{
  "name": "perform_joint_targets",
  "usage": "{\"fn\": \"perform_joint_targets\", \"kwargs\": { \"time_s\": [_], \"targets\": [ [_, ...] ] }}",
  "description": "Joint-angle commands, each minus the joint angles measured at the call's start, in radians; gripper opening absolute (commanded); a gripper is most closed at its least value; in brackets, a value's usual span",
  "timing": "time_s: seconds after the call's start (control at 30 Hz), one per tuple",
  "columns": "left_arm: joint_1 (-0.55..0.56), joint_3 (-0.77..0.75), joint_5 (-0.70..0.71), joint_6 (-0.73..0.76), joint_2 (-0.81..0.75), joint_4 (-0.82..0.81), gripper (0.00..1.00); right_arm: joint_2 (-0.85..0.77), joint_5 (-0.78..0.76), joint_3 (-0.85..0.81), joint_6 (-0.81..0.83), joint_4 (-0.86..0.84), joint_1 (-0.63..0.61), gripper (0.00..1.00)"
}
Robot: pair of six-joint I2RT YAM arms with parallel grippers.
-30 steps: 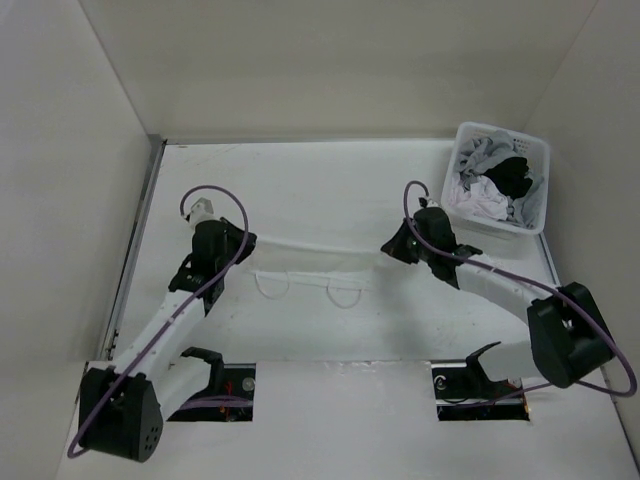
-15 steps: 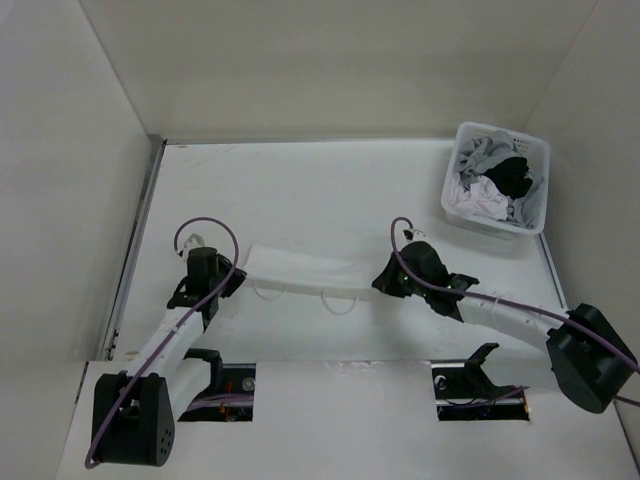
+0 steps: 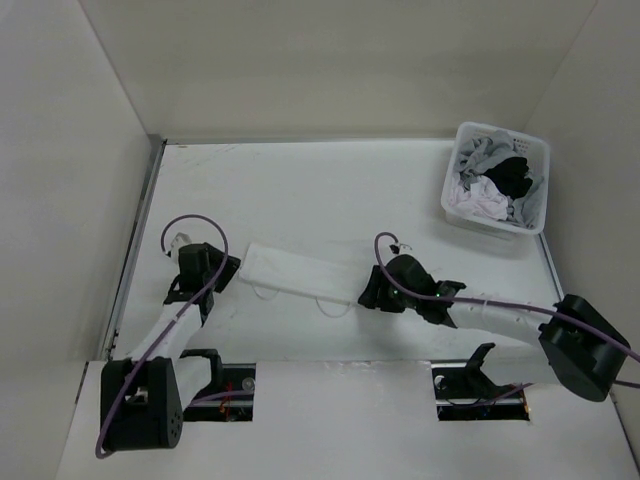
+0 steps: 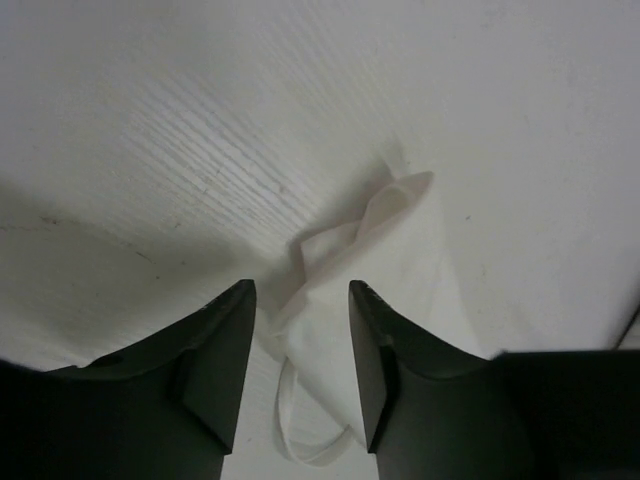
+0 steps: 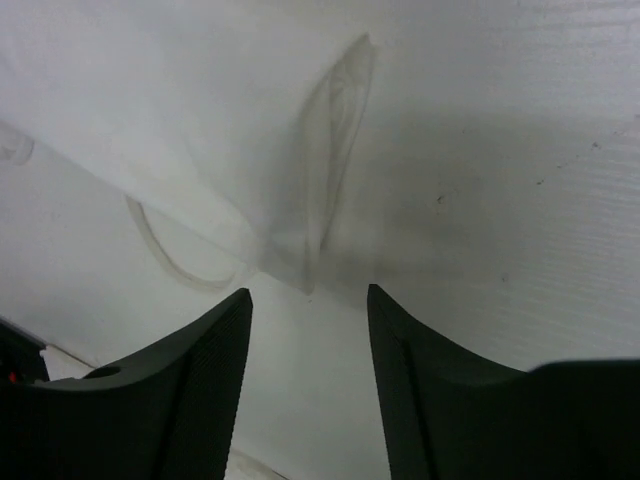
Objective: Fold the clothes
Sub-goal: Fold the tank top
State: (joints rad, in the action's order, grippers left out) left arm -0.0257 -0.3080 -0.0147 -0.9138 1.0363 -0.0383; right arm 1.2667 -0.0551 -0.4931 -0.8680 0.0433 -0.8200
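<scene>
The top is lying lengthwise along the table's near edge, an end facing each arm. The left gripper and right gripper are standing spread, pinching nothing.

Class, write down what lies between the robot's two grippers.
The folded white top, stretching from the left gripper to the right gripper; the top view shows it.

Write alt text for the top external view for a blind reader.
A thin white sleeveless top lies folded into a narrow band on the white table, with the left gripper and right gripper open at its two ends. A white slotted plastic basket of white, grey and black garments sits at the far right corner.
</scene>
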Motion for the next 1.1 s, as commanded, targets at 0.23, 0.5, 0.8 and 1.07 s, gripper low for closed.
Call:
{"fn": "perform_joint_targets", "kwargs": {
  "time_s": [0.23,0.5,0.8,1.07],
  "targets": [
    [0.284,-0.078,0.128,0.0,-0.046,-0.074,0.41,0.127,-0.008,-0.03,0.014,-0.184,0.077,0.6],
    [0.569,-0.17,0.269,0.012,0.12,-0.155,0.41,0.279,0.044,-0.006,-0.078,-0.335,0.094,0.42],
    [0.597,-0.209,0.268,0.024,0.11,-0.166,0.4,0.203,-0.012,0.067,-0.124,-0.369,0.106,0.07],
    [0.606,-0.238,0.272,0.036,0.067,-0.106,0.4,-0.102,-0.088,0.009,-0.022,0.001,0.118,0.04]
  ]
}}
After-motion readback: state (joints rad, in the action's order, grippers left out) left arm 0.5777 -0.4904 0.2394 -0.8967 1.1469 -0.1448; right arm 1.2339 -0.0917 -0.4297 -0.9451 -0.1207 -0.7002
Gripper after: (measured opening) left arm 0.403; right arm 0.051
